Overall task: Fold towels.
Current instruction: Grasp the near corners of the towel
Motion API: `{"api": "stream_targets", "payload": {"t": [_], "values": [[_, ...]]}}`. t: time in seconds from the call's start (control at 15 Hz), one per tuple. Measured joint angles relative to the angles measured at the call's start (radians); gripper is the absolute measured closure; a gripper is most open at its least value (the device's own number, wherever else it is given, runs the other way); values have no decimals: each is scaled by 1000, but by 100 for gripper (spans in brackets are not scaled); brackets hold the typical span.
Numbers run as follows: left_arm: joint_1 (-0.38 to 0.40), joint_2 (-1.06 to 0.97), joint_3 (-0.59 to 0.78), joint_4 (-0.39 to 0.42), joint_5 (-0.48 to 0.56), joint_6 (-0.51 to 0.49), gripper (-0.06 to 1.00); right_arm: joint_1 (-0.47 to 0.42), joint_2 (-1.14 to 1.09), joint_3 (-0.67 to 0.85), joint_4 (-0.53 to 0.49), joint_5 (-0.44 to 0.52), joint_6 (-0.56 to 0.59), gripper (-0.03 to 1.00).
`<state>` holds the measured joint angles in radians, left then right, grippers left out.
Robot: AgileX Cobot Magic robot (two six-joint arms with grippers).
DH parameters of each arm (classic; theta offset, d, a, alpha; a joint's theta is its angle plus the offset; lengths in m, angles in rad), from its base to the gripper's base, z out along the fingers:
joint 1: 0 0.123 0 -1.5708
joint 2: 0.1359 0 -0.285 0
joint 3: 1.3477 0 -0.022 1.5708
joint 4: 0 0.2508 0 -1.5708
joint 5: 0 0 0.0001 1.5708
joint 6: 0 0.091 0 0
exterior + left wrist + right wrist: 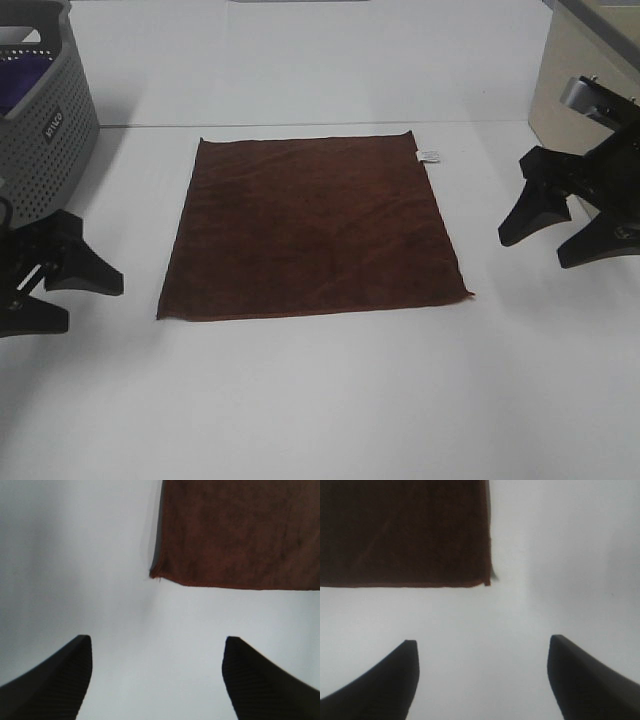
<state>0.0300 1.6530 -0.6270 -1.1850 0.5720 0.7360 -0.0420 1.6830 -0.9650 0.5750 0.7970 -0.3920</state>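
A dark reddish-brown towel (312, 227) lies flat and spread open in the middle of the white table, with a small white tag (428, 155) at its far right corner. My left gripper (60, 290) is open and empty, left of the towel's near left corner. My right gripper (555, 235) is open and empty, right of the towel's right edge. The left wrist view shows a towel corner (240, 532) beyond my open left gripper (157, 677). The right wrist view shows a towel corner (405, 532) beyond my open right gripper (482, 680).
A grey perforated basket (45, 120) with purple cloth inside stands at the far left. A beige box (570, 80) stands at the far right behind my right arm. The white table (320, 400) stretches in front of the towel.
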Motion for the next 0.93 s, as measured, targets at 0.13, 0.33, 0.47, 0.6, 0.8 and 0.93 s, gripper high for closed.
{"api": "stream_targets", "payload": {"t": [0.13,0.33,0.47,0.6,0.8,0.93], "values": [[0,79,-71,-60,24,59,25,-38,65,-4,170,5,-160,29],[0,212,-208,-84,107,82,25,-38,194,-68,215,21,-233,29],[0,281,-273,-83,127,78,25,-38,275,-134,215,48,-247,29],[0,348,-332,-83,142,76,25,-39,335,-203,215,79,-249,29],[-5,424,-400,-84,166,70,25,-39,413,-279,215,112,-249,29],[-22,453,-419,-84,165,64,25,-39,458,-308,216,115,-249,29]]}}
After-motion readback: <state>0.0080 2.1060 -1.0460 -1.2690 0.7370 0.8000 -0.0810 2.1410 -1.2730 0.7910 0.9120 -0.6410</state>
